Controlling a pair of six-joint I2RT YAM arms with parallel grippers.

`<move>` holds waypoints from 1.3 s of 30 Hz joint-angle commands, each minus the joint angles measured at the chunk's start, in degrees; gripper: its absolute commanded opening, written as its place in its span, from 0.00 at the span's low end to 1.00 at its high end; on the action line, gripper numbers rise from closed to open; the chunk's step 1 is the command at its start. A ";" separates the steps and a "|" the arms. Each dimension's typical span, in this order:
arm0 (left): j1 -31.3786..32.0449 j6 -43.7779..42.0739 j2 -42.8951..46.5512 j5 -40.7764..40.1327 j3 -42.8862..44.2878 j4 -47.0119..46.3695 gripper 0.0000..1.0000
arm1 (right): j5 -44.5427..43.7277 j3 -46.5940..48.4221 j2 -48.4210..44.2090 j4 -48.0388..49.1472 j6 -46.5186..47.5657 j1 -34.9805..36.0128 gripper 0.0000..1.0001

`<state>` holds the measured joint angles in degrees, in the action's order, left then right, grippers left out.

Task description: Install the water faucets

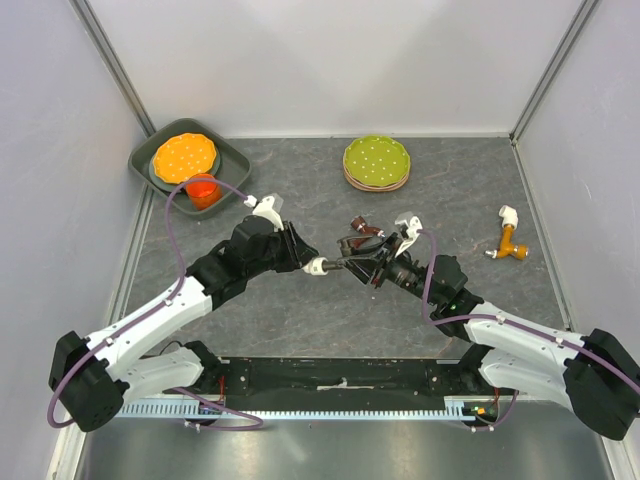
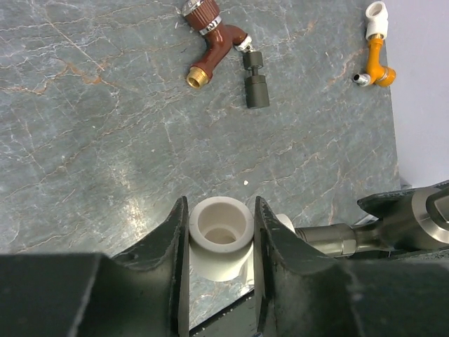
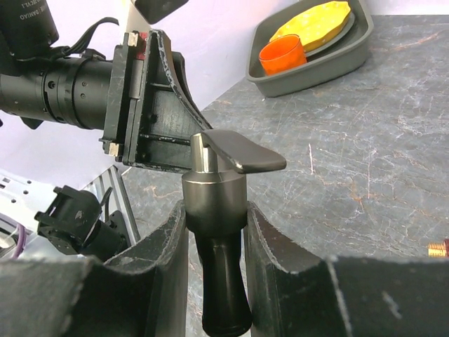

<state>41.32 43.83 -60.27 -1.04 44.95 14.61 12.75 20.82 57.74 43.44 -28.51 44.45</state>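
Observation:
My left gripper (image 1: 300, 260) is shut on the white elbow fitting (image 1: 316, 267), which sits upright between its jaws in the left wrist view (image 2: 220, 235). My right gripper (image 1: 385, 268) is shut on the dark grey tap (image 1: 342, 264); the right wrist view shows the tap's body (image 3: 214, 203) between the jaws, lever handle on top. The tap's metal end (image 2: 330, 237) meets the side of the elbow fitting. A reddish-brown tap (image 2: 210, 38) lies on the table beyond, beside a dark cylindrical piece (image 2: 256, 83).
An orange tap with a white elbow (image 1: 510, 238) lies at the right, also in the left wrist view (image 2: 375, 53). Green dotted plates (image 1: 376, 162) sit at the back. A grey tray (image 1: 232, 160) at the back left holds an orange plate and orange cup (image 1: 203, 189).

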 commanded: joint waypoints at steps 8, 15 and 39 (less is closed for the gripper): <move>0.42 -5.77 3.31 -4.84 4.53 -2.04 0.02 | -9.49 1.16 -0.61 0.95 -8.21 0.47 0.00; 8.06 -13.67 4.64 -20.30 6.73 -4.67 0.02 | -20.65 -0.86 -1.48 -0.81 -22.54 2.22 0.00; 31.63 -50.97 7.27 -45.89 -10.32 -45.13 0.34 | -28.48 -2.54 0.36 -0.91 -46.55 4.42 0.00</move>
<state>70.83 -4.27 -53.91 -48.84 33.76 -25.32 -9.32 18.33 57.10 42.48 -76.86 49.21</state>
